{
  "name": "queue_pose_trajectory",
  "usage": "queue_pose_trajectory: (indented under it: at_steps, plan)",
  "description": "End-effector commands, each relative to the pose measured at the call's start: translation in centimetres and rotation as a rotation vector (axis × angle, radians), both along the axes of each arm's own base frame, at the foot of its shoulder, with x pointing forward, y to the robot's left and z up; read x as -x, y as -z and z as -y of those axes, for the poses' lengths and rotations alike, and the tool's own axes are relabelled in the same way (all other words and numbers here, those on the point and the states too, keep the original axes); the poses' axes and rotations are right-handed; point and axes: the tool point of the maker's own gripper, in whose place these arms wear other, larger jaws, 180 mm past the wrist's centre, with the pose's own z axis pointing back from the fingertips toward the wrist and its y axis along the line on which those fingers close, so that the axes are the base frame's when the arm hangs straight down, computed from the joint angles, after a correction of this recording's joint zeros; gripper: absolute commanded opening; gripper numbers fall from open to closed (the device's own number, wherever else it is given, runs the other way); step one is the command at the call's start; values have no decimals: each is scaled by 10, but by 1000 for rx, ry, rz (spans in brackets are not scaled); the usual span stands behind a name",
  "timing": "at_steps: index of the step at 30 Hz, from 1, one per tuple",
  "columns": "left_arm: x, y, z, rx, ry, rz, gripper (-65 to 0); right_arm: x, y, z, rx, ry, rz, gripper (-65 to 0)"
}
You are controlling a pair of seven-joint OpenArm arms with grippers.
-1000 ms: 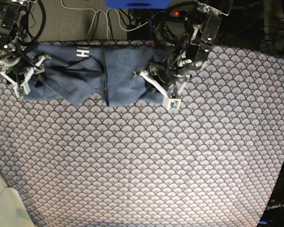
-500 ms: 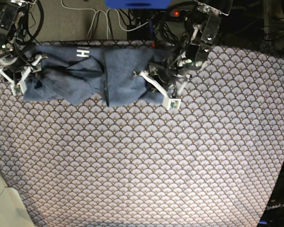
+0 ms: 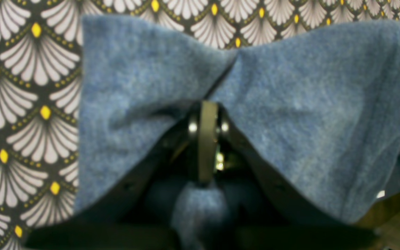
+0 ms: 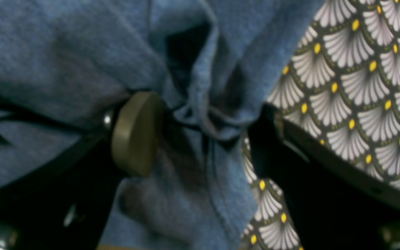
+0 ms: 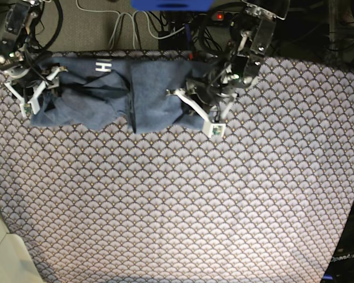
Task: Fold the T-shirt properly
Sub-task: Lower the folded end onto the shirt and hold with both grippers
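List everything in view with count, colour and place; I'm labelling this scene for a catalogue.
Slate-blue cotton T-shirt: one, blue with a white H showing, partly folded along the table's far edge
Scallop-patterned cloth: one, pale with dark outlines and yellow dots, under the shirt
Thin cables: white, beyond the cloth
Left gripper: one, dark, shut, over the shirt's right part in the base view
Right gripper: one, dark, open, at the shirt's other end

Desk (image 5: 183,206): open patterned cloth from the T-shirt's (image 5: 156,94) near edge to the front; low passage unobstructed. Right hand (image 4: 200,132): bunched fabric stands between its fingers. Left hand (image 5: 203,109) and arm block the way across the shirt's end.
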Motion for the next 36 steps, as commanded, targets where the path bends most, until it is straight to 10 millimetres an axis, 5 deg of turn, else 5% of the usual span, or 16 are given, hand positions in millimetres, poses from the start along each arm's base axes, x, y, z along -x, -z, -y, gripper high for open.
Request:
queue_pose_trajectory:
  at_steps: [1,9,21,27,36]
  plan:
    - [-5,-6,-1,-1,-6,15,-647,-6,-5,-7,-7,-27,21,-231]
    - [-5,-5,-2,-2,-8,11,-647,-9,2,-32,-39,-82,9,-250]
    - [-7,-9,-1,3,-9,23,-647,-11,1,-33,-34,-92,10,-650]
    - [-16,-34,2,25,-5,92,-647,-17,-8,-23,-6,-101,33,-650]
    - [-16,-43,3,35,-7,111,-647,-33,-66,-29,95,-168,178,-650]
